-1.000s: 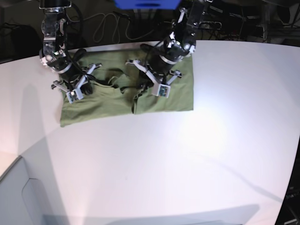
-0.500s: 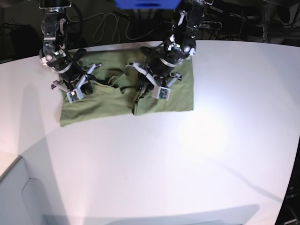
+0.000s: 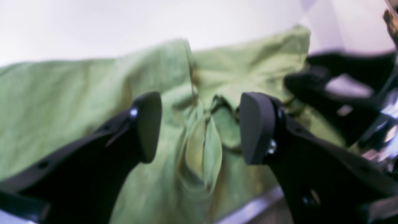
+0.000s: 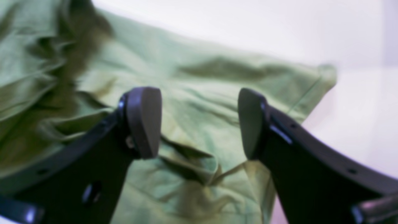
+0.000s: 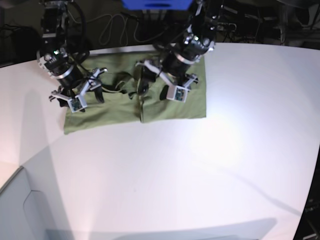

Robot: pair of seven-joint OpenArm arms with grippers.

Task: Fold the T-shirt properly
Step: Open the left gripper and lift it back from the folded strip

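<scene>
Both grippers have lifted off the T-shirt (image 5: 172,105) and spread since a second ago; left gripper (image 3: 200,127) and right gripper (image 4: 199,123) stand open, nothing between the pads. Shirt lies folded at the table's (image 5: 200,165) far edge. Wrist views alone show puckered cloth beneath each gripper.

- The T-shirt (image 5: 172,105) lies spread on the table (image 5: 200,165), near its far edge, left of centre in the base view.
- My right gripper (image 5: 75,92) hangs over the shirt's left part in that view; my left gripper (image 5: 157,82) over its middle, right of the other.
- In each wrist view, cloth lies below and between my parted fingers (image 3: 149,124) (image 4: 144,121), with bare table beyond it.
- Cables (image 5: 115,27) lie behind the table's far edge.
</scene>
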